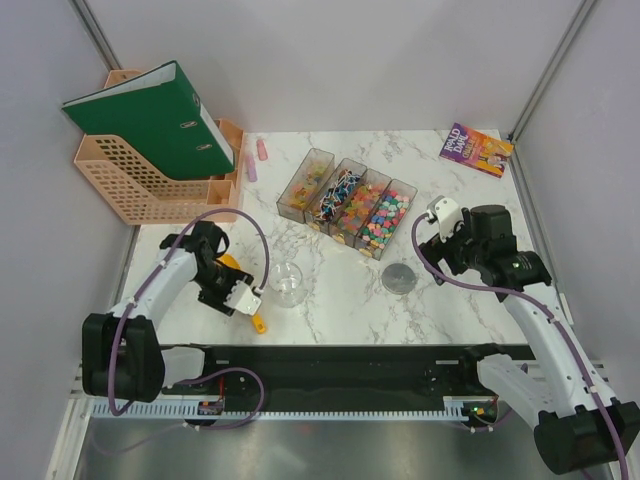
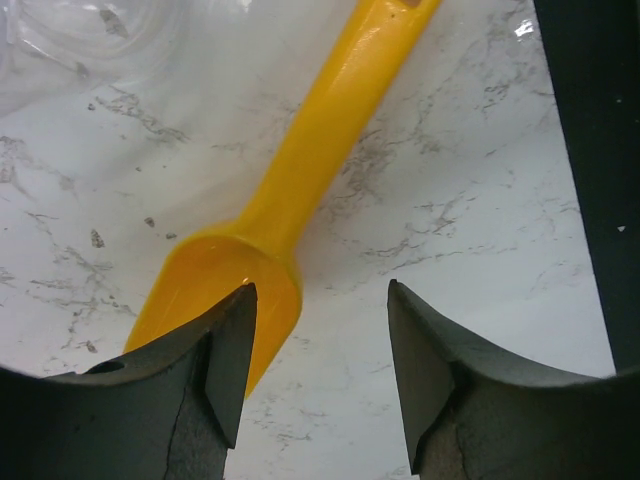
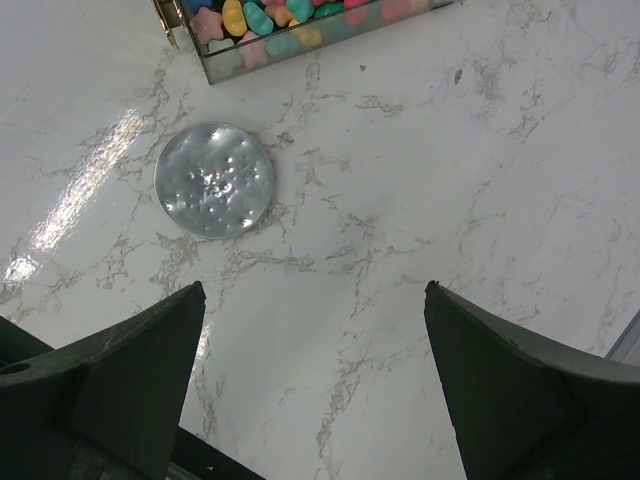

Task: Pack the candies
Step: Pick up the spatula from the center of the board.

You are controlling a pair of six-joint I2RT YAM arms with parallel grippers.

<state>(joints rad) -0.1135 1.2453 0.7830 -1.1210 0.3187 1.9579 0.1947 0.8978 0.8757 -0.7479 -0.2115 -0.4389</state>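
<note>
The candies [image 1: 384, 219] fill the right-hand compartment of a clear four-part organiser [image 1: 311, 168]; they also show at the top of the right wrist view [image 3: 262, 18]. A clear cup [image 1: 286, 283] stands empty in front of it, with its blurred edge in the left wrist view [image 2: 80, 40]. An orange-yellow scoop [image 2: 300, 180] lies on the marble. My left gripper [image 2: 320, 292] is open just above it, the left finger over the scoop's bowl, the right finger over bare table; in the top view this gripper [image 1: 243, 297] covers the scoop's middle. My right gripper [image 3: 315, 290] is open and empty above bare marble.
A round silver-grey lid [image 3: 214, 180] lies flat right of the cup, left of the right gripper [image 1: 437, 238]. A peach file rack with a green binder [image 1: 150, 120] stands back left. A small book [image 1: 476, 150] lies back right. The black base rail [image 1: 350, 362] runs along the near edge.
</note>
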